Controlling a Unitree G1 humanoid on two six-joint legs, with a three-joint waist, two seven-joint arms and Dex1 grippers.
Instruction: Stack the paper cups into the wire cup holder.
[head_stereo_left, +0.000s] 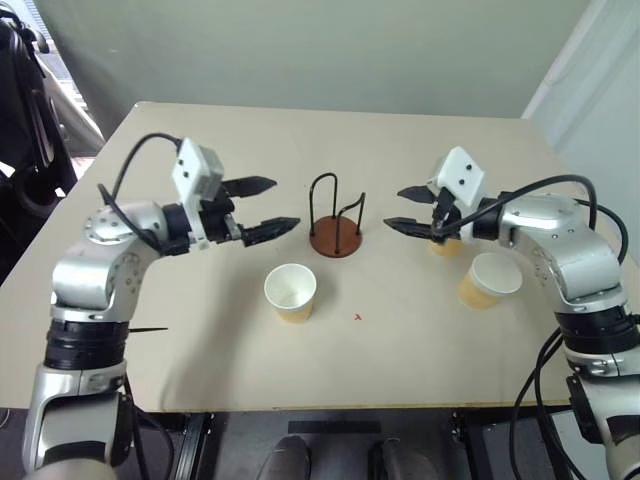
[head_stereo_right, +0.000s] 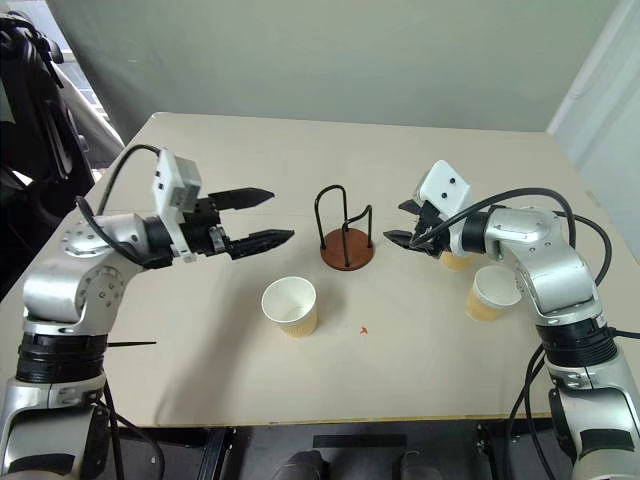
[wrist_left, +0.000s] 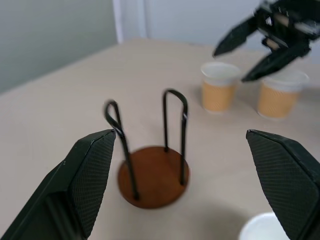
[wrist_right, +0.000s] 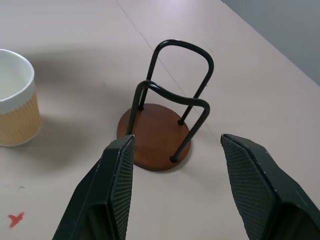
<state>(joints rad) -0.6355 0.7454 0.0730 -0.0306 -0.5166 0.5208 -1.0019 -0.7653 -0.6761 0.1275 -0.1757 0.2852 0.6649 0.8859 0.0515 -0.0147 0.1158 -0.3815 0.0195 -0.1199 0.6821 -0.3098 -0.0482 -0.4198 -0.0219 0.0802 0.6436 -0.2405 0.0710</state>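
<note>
Wire cup holder (head_stereo_left: 336, 222) standing upright mid-table: round reddish-brown disc base, two thin black wire loops rising from it, nothing sitting inside. Paper cups all resting on the tan table (head_stereo_left: 300, 130), none stacked. Near cup (head_stereo_left: 290, 292) standing upright just in front of the holder, toward the left, tan-yellow ribbed wall, white interior, rolled white rim. Two further cups sitting on the right side: right front cup (head_stereo_left: 487, 280) showing its open mouth, right rear cup (wrist_left: 218, 86) standing close beside it.

Left gripper (head_stereo_left: 262, 208) hovering left of the holder, jaws spread wide, grasping nothing, tips pointing at the wire loops. Right gripper (head_stereo_left: 408, 208) hovering right of the holder, jaws likewise apart and empty, facing the left one across the holder.

Rear cup largely hiding behind the right gripper in the head views, only its lower wall peeking out. Near cup cropping to a rim sliver in the left wrist view. Small red mark (head_stereo_left: 358, 317) lying on the table in front of the holder; shape hard to make out.
</note>
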